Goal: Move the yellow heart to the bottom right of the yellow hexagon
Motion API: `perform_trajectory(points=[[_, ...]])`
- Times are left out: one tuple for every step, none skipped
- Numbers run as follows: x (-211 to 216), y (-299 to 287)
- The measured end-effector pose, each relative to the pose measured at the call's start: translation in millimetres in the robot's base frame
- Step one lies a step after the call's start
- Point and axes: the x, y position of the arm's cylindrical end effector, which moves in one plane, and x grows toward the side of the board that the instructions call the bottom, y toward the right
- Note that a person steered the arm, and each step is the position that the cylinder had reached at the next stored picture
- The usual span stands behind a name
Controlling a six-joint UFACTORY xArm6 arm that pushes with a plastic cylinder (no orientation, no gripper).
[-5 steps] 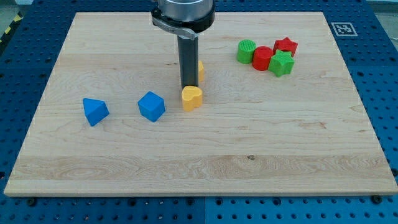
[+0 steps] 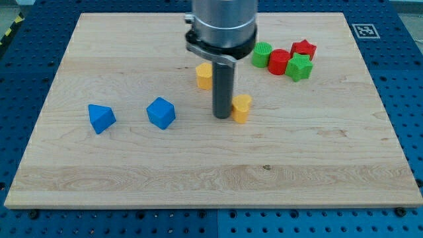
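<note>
The yellow heart (image 2: 242,108) lies near the board's middle, below and to the right of the yellow hexagon (image 2: 204,76). My tip (image 2: 221,116) stands right against the heart's left side, touching or nearly touching it. The rod runs up past the hexagon's right edge and hides a little of it.
A blue triangular block (image 2: 101,118) and a blue cube-like block (image 2: 161,112) lie at the view's left. At the top right sits a tight cluster: a green round block (image 2: 262,54), a red round block (image 2: 278,62), a red star (image 2: 304,48) and a green star (image 2: 299,68).
My tip has moved to the view's right and slightly down. The yellow heart has slid right with it, and the yellow hexagon now shows mostly clear of the rod.
</note>
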Motion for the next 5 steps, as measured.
perform_trajectory(points=[[0,14],[0,-16],[-13,-53],[-61,-80],[-90,-91]])
